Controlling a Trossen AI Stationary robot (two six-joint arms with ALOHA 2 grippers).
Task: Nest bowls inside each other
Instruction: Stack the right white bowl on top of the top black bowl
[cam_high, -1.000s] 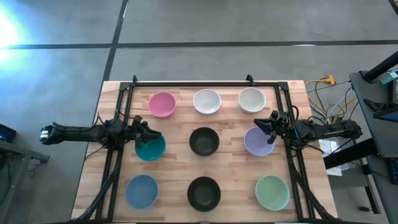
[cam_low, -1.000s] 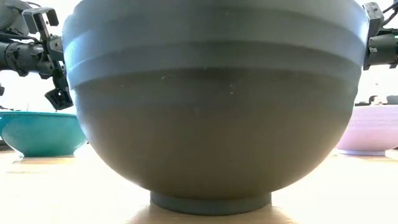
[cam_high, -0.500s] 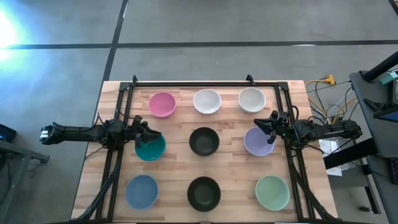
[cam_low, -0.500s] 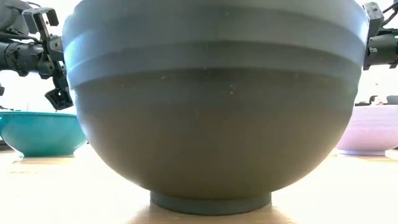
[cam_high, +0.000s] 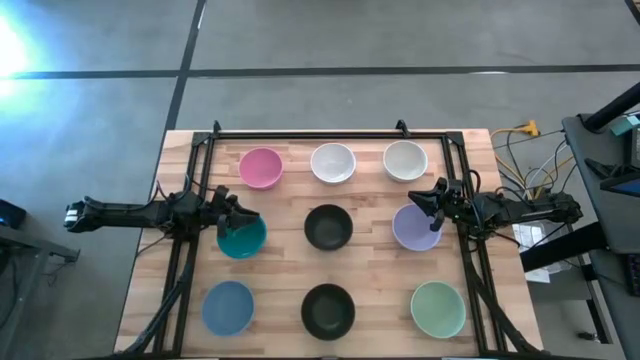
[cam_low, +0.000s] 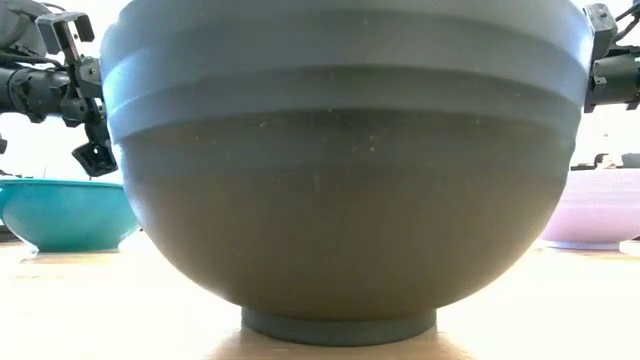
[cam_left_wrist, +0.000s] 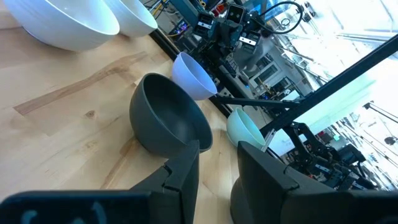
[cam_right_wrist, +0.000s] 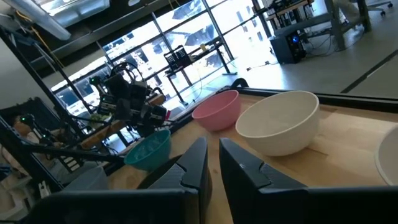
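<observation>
On the wooden surface, nine bowls sit apart in a grid around the centre black bowl. Left of it, the left gripper hovers over the teal bowl, jaws slightly spread. Right, the right gripper hangs over the lavender bowl, jaws narrowly parted, both empty.

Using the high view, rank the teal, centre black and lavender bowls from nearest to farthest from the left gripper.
1. Teal bowl, directly beneath the left gripper, at the table's left.
2. Centre black bowl, mid-table.
3. Lavender bowl, far right, by the right gripper.
</observation>
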